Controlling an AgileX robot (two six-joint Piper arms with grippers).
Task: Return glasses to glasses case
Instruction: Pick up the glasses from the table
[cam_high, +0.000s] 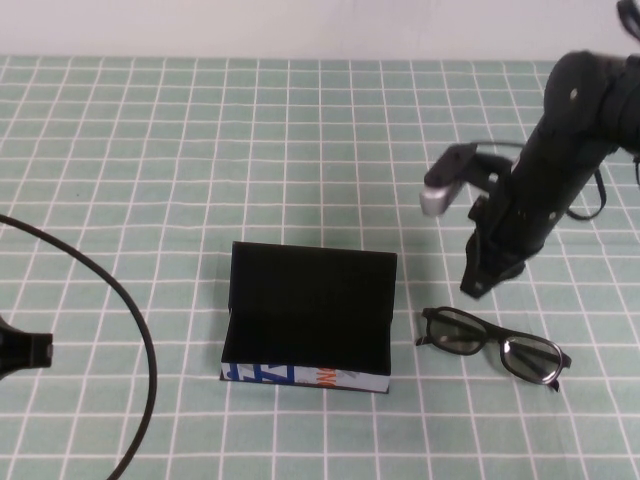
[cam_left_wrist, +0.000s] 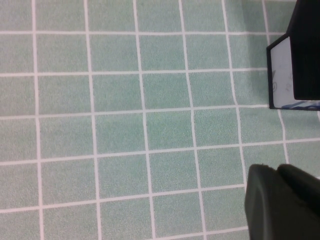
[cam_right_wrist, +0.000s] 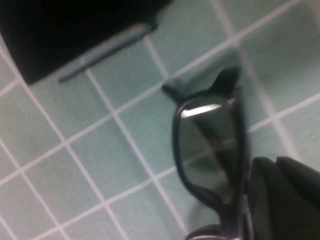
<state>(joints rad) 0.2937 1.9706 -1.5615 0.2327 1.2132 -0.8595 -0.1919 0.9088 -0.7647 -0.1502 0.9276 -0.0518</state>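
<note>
**While lowered over the glasses, nothing held**

With the right gripper (cam_high: 492, 278) low above the tabletop (cam_high: 200, 140), fingers are shut: only dark finger tips (cam_right_wrist: 285, 200) seen in the right wrist view, nothing gripped.

Just below and to the robot's right of those fingers: glasses (cam_high: 495, 344), flat on the tabletop, black frame, tinted lenses, near but apart from the tips in the high view.

To the robot's left of the fingers, just beside the glasses: glasses case (cam_high: 308, 318), lid up, black inside, printed front toward the robot.

Left gripper (cam_left_wrist: 280, 200) well apart to the case's left, well above bare tiles; fingers likewise shut. Black cable (cam_high: 120, 300) curving nearby.
</note>
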